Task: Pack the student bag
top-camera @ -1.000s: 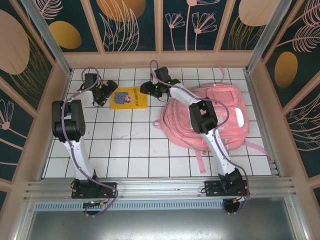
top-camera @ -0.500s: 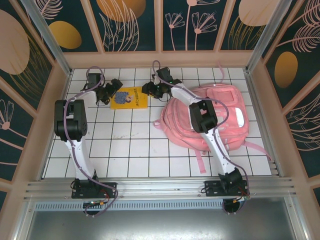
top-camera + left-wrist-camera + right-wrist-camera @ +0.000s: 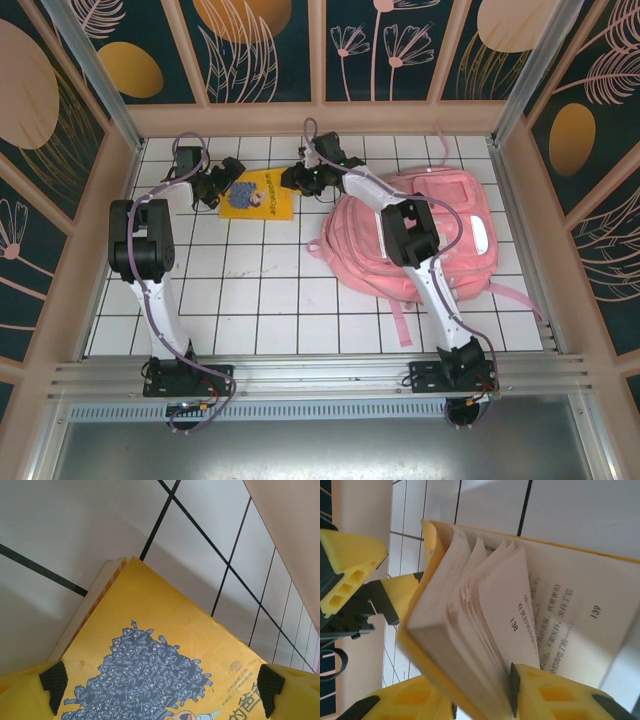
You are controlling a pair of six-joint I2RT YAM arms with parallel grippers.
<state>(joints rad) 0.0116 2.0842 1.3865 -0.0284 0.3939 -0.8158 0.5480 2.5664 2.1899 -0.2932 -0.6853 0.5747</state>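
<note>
Right gripper (image 3: 470, 697) is closing on yellow book (image 3: 485, 600), open at 138–139

Large glossy pink student bag (image 3: 465, 220), lying flat, front side up, at the right

Left arm (image 3: 140, 250) and right arm (image 3: 410, 235) both stretched way out, left claw (image 3: 222, 185) gaping wide, right claw (image 3: 300, 178) roughly half closed.

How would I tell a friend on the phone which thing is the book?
Start at the white tiled tabletop and find the big glossy pink backpack. Just left of it, toward the far edge, lies a yellow paperback book; it's far smaller, with a blue-grey cartoon drawing on its cover.
</note>
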